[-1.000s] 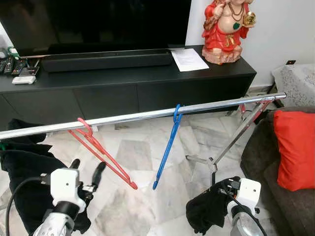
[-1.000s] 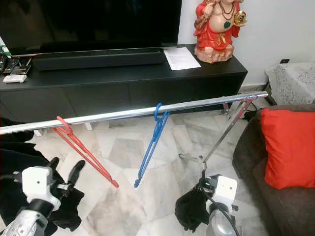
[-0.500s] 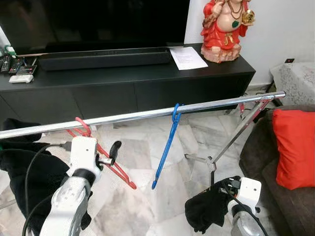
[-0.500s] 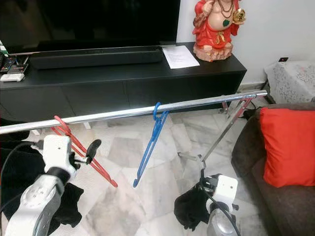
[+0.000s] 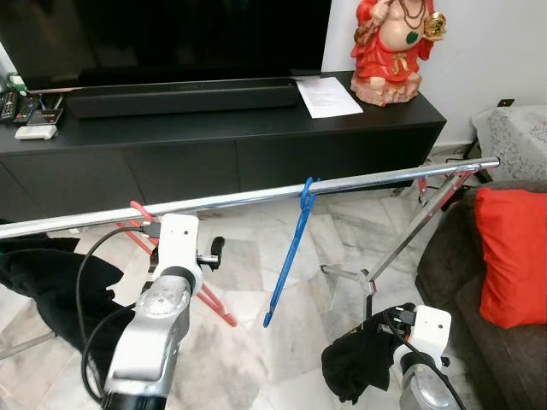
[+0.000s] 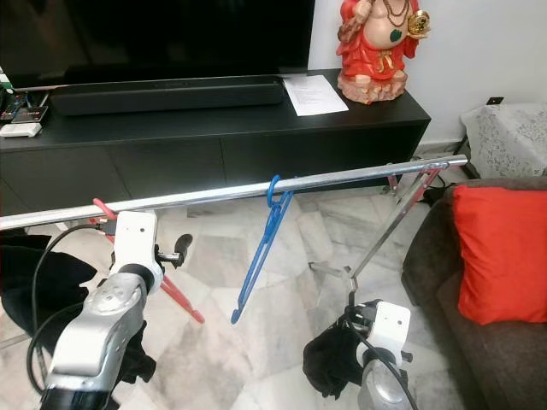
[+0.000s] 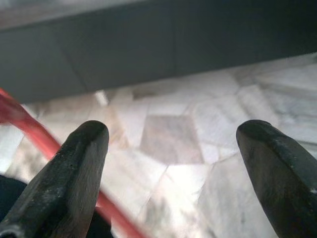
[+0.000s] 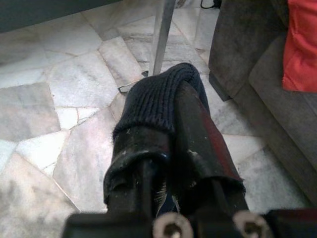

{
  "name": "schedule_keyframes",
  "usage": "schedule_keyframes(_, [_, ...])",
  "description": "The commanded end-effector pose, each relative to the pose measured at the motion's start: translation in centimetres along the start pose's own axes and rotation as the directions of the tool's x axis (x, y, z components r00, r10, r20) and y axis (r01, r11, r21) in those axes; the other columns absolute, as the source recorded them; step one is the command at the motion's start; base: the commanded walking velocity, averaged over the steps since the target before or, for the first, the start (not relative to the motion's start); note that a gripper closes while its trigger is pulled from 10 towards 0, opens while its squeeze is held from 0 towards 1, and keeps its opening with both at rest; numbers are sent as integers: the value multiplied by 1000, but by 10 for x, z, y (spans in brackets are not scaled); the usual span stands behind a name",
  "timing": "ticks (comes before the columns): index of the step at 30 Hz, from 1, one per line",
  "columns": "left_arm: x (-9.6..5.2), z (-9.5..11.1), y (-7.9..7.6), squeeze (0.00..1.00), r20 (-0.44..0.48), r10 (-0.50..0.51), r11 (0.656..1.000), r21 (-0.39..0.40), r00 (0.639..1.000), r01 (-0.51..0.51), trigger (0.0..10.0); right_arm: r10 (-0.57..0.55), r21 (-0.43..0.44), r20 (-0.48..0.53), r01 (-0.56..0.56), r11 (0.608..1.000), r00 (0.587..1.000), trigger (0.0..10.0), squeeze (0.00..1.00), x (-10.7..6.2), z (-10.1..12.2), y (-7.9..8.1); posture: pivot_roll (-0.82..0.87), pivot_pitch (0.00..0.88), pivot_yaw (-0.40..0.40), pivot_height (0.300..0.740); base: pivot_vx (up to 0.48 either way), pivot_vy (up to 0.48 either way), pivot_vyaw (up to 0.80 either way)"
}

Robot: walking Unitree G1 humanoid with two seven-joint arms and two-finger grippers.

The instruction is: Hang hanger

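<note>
Nearest, below the rail (image 5: pixel 256 197), the right pincer (image 8: pixel 171 106) hung low over the marble floor (image 5: pixel 325 248), its fingers closed on a dark garment (image 5: pixel 355 363) that draped over them. The left pincer (image 5: pixel 212 254) was raised just under the rail, fingers spread open with nothing between them; in the wrist view one finger (image 7: pixel 69 171) sat right against the red hanger (image 7: pixel 29 131), though contact could not be made out. That red hanger (image 5: pixel 214 306) hung by its hook on the rail, beside the left arm, slanting down toward the floor. Further along the rail toward the right hung the blue hanger (image 5: pixel 289 256), hook over the rail, body angled down. A black cloth heap (image 5: pixel 47 282) lay below the rail's left end. Past the rail's right end stood a sofa (image 5: pixel 466 282) with a red cushion (image 5: pixel 513 256). Behind the rail stood a black counter (image 5: pixel 222 137) carrying a soundbar (image 5: pixel 184 96), a sheet of paper (image 5: pixel 329 96), remotes (image 5: pixel 30 115) at its left end and a red figurine (image 5: pixel 397 47) at its right, with a TV (image 5: pixel 162 38) rising behind.
</note>
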State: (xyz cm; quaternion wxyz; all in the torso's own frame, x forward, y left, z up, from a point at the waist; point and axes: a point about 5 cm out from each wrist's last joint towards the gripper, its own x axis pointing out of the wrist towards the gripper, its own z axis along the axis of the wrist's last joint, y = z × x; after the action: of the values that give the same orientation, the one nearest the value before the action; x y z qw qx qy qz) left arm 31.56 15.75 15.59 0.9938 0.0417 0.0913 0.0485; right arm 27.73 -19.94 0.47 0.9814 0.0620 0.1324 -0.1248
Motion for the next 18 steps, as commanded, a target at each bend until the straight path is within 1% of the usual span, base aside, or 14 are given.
schedule_keyframes(1, [4,-6,4,0,-46,52,999,5,998,-52,10000,-2,-5,-7,2,1000,1000,10000,0,1,0,-1,-22,178,-43,740,0,0,0])
schedule_keyframes(2, [8,-4,5,0,-53,75,997,10,996,-74,10000,0,-5,-8,0,1000,1000,10000,0,1,0,-1,-23,179,-42,740,0,0,0])
schedule_keyframes(5, [13,-4,8,0,-60,99,995,17,993,-99,10000,2,-4,-10,-2,1000,1000,10000,0,1,0,-1,-24,181,-42,740,0,0,0])
schedule_keyframes(8, [18,-2,16,0,-63,154,988,29,986,-153,10000,7,-3,-14,-7,1000,1000,10000,0,1,-1,0,-24,182,-42,740,0,0,0])
schedule_keyframes(11, [18,3,19,0,-52,169,986,18,984,-168,10000,10,-2,-15,-10,1000,1000,10000,0,0,-1,0,-28,184,-41,740,0,0,0])
schedule_keyframes(14, [12,6,19,0,-37,147,989,24,988,-147,10000,12,-3,-17,-12,1000,1000,10000,0,0,-2,-1,-25,188,-42,740,0,0,0])
schedule_keyframes(18, [2,4,22,0,-41,157,987,34,987,-156,10000,16,-3,-20,-16,1000,1000,10000,0,0,-3,0,-19,191,-44,740,0,0,0])
